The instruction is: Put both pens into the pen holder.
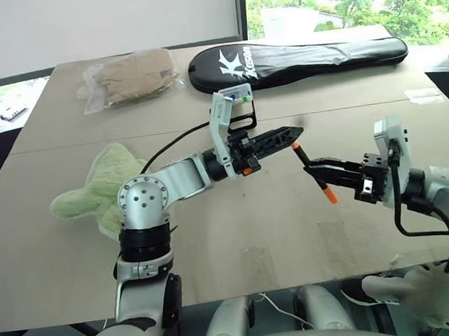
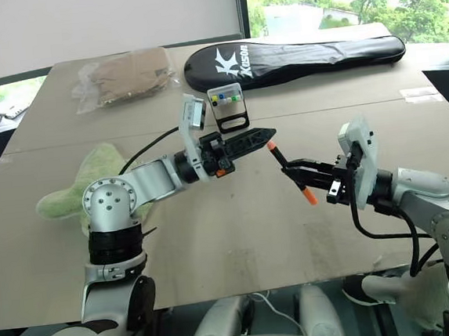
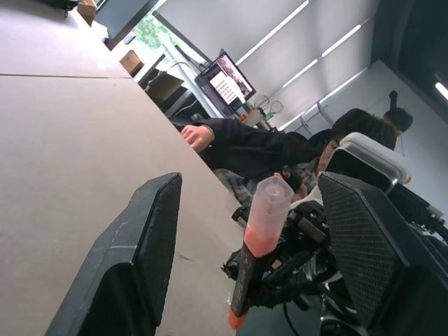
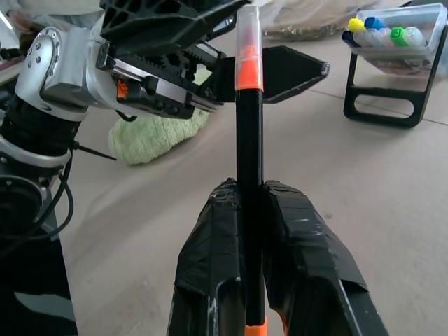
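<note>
Right tool [image 2: 304,178] is clamped mid-barrel on the orange pen [image 2: 288,171]; left tool [image 3: 245,231] gapes around its cap. Light, stiff, probably slick, so grab the barrel.

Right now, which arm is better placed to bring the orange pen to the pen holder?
Probably the left: its open gripper is around the orange pen's capped end and nearer the pen holder. The right gripper is shut on it, farther away.
</note>
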Action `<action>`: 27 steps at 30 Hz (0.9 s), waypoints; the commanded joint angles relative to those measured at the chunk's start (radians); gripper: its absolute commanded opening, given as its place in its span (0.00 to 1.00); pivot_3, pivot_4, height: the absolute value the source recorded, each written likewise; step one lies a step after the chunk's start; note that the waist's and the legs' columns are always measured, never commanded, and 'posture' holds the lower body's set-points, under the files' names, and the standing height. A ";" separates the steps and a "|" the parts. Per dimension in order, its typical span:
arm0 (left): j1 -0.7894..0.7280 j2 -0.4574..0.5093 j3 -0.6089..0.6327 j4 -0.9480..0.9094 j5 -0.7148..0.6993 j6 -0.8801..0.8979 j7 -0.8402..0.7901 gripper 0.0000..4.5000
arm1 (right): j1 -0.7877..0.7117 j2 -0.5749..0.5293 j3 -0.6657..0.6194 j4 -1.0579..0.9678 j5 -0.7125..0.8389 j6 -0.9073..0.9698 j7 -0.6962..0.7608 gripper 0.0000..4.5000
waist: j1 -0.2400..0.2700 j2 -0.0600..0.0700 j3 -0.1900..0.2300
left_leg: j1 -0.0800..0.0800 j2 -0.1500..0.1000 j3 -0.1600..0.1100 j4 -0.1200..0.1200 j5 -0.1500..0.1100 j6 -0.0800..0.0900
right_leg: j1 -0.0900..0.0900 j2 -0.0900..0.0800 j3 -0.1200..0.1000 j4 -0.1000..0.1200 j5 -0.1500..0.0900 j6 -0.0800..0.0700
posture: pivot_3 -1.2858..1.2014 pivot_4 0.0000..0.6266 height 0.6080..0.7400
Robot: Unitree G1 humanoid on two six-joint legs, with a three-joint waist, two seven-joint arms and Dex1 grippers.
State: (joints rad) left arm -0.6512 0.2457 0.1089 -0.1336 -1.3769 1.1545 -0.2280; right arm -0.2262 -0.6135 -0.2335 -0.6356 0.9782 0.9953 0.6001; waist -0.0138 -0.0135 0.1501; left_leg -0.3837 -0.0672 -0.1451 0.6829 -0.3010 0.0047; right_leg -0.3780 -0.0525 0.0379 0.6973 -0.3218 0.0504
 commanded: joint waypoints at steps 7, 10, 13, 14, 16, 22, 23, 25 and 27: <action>-0.022 0.019 0.015 -0.025 -0.067 0.009 0.018 0.02 | -0.009 0.005 0.027 -0.041 0.006 -0.058 -0.058 0.00 | 0.000 0.000 0.000 | 0.000 0.000 0.000 -0.001 0.000 0.000 | 0.000 0.000 0.000 0.000 0.000 0.000 | 0.52 0.24 1.00; -0.032 0.037 0.021 -0.033 -0.044 -0.005 0.006 0.02 | -0.025 0.021 0.027 -0.017 0.013 -0.077 -0.069 0.00 | 0.000 0.000 0.000 | 0.000 0.000 0.000 -0.001 0.000 0.000 | 0.000 0.000 0.000 0.000 0.000 0.000 | 0.52 0.24 1.00; -0.059 0.067 0.044 -0.037 0.023 -0.069 -0.020 0.00 | -0.039 0.026 0.001 -0.004 0.062 -0.086 -0.057 0.27 | -0.001 0.000 0.000 | 0.000 0.000 0.000 -0.001 0.000 0.000 | -0.001 0.000 0.000 0.000 0.000 0.000 | 0.52 0.24 1.00; -0.076 0.096 0.047 -0.049 0.079 -0.113 -0.056 0.00 | -0.043 0.020 -0.009 -0.012 0.050 -0.101 -0.061 0.39 | -0.001 0.000 0.000 | 0.000 0.000 0.001 -0.001 0.000 0.000 | -0.001 0.000 0.000 0.000 0.000 0.000 | 0.52 0.24 1.00; -0.124 0.161 0.043 -0.078 0.215 -0.230 -0.131 0.00 | -0.042 -0.008 -0.022 -0.023 0.001 -0.131 -0.068 0.61 | -0.002 0.000 0.000 | 0.000 0.000 0.000 -0.001 0.000 0.000 | -0.001 0.001 0.000 0.000 0.000 0.000 | 0.52 0.24 1.00; -0.227 0.318 -0.109 -0.094 0.746 -0.679 -0.301 0.00 | -0.013 -0.065 -0.035 -0.043 -0.075 -0.199 -0.067 0.91 | 0.001 0.000 0.001 | 0.000 0.000 0.002 -0.005 0.000 0.000 | -0.002 0.000 0.000 -0.003 0.000 0.000 | 0.52 0.24 1.00; -0.226 0.326 -0.134 -0.080 0.821 -0.753 -0.317 0.00 | -0.008 -0.069 -0.026 -0.054 -0.098 -0.221 -0.060 0.91 | 0.002 0.000 0.001 | 0.000 0.000 0.002 -0.005 0.000 0.000 | -0.002 0.000 0.000 -0.003 0.000 0.000 | 0.52 0.24 1.00; -0.213 0.340 -0.179 -0.042 0.959 -0.890 -0.340 0.00 | -0.002 -0.071 -0.001 -0.076 -0.158 -0.274 -0.048 0.91 | 0.004 0.000 0.001 | 0.000 0.000 0.002 -0.006 0.000 0.000 | -0.002 -0.001 0.000 -0.003 0.000 0.000 | 0.52 0.24 1.00; -0.189 0.344 -0.213 0.009 1.073 -1.004 -0.351 0.00 | 0.007 -0.069 0.021 -0.091 -0.205 -0.320 -0.040 0.91 | 0.001 0.000 0.001 | 0.000 0.000 0.001 -0.007 0.000 0.000 | -0.002 0.000 0.001 -0.003 0.000 0.000 | 0.52 0.24 1.00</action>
State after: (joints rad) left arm -0.8468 0.5782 -0.0906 -0.1465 -0.4111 0.2688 -0.5681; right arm -0.2207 -0.6798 -0.2179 -0.6822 0.8157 0.7355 0.5465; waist -0.0130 -0.0133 0.1508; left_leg -0.3836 -0.0672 -0.1436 0.6757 -0.3008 0.0044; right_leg -0.3803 -0.0526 0.0385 0.6943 -0.3218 0.0504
